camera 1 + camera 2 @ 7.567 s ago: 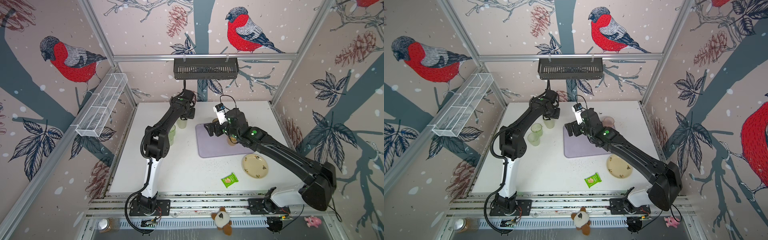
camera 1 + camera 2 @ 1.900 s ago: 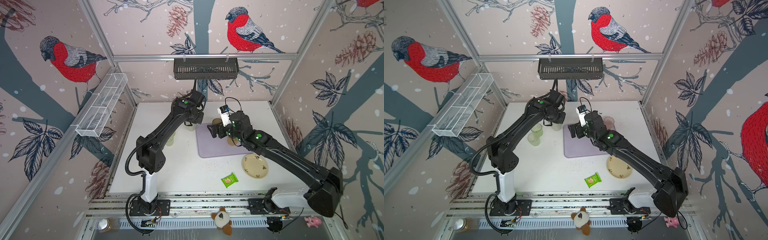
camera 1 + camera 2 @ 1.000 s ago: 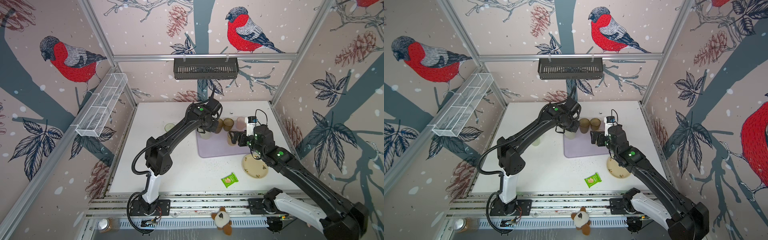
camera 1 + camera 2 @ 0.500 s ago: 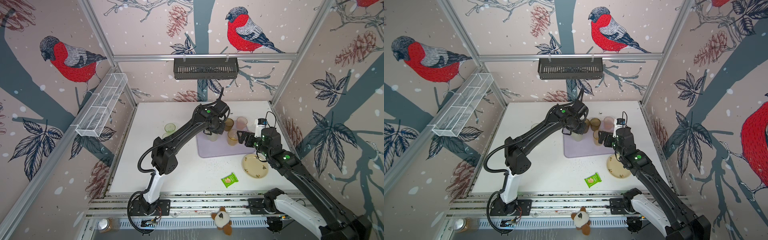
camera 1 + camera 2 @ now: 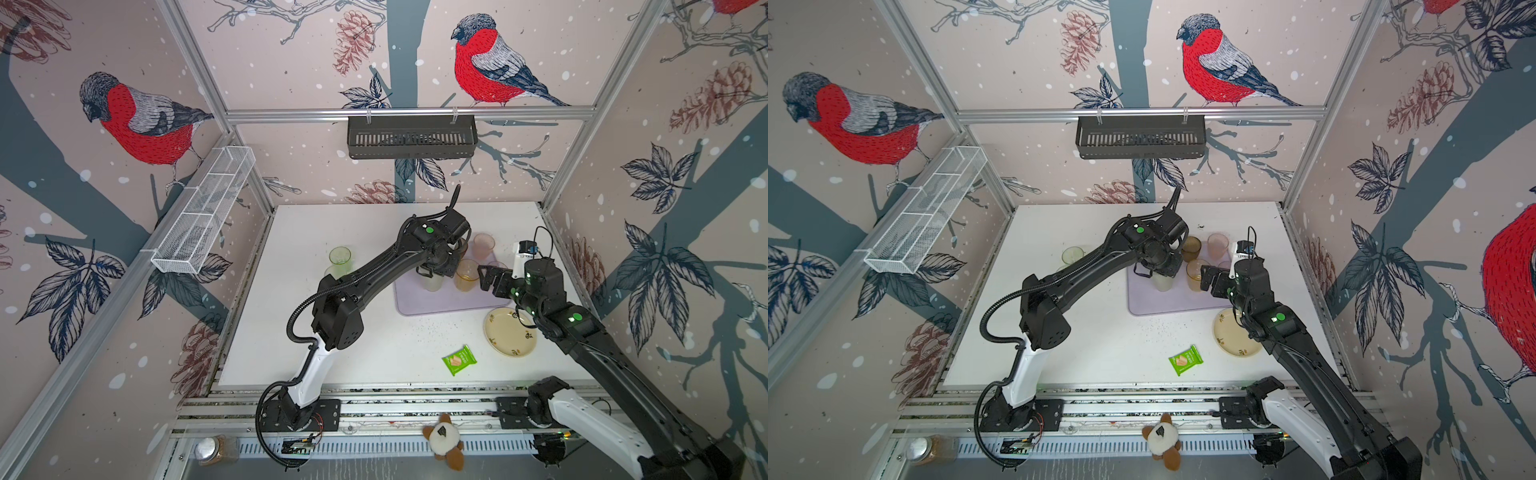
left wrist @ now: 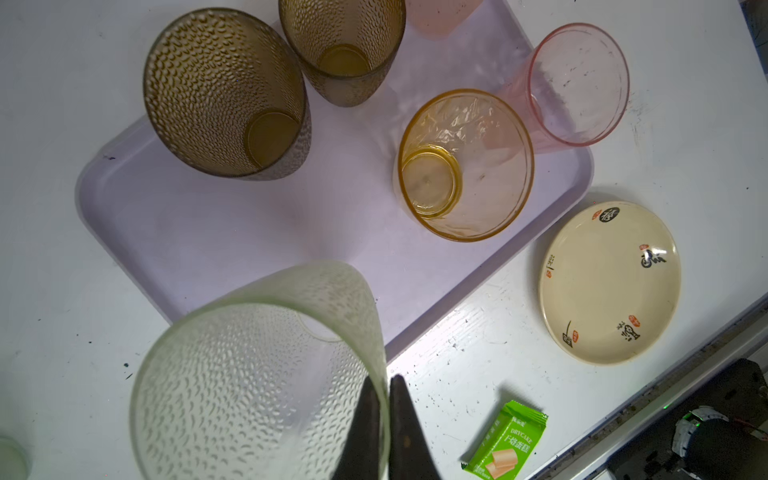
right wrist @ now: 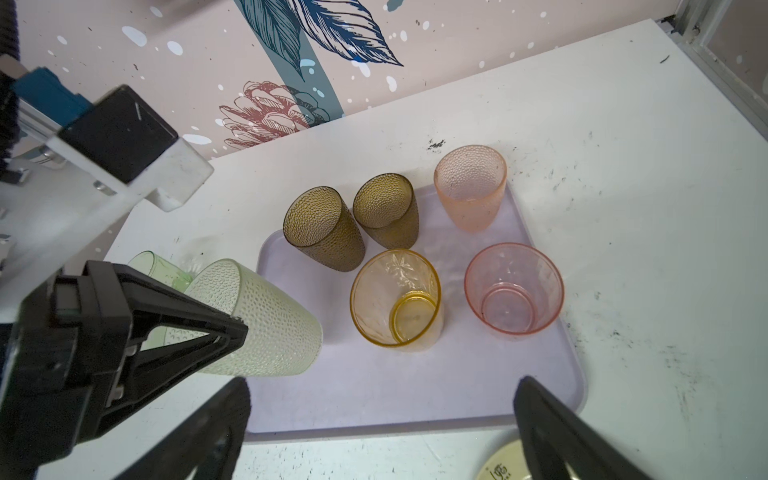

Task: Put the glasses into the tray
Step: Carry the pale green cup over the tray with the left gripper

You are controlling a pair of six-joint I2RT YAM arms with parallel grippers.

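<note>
The lower strip of the flat lilac plastic tray (image 5: pixel 451 305) is bare in both top views. A gripper could come in there from the open white table (image 5: pixel 386 345) at the picture's lower middle. Above that strip the way is blocked. The smooth amber-yellow plastic tumbler (image 5: pixel 466 275) stands mid-tray, with the clear pink plastic tumbler (image 7: pixel 513 289) beside it toward the right edge. Behind them stand two brown dimpled plastic tumblers (image 7: pixel 324 228) and a dimpled pink plastic tumbler (image 5: pixel 484 246), with narrow gaps between. My left gripper (image 6: pixel 383 380), pinching the tilted frosted pale dimpled tumbler (image 5: pixel 432 284), fills the tray's left part. My right gripper (image 5: pixel 487 280), jaws spread, crowds the right edge. The round cream plate (image 5: pixel 510 331) lies just off the lower right corner.
</note>
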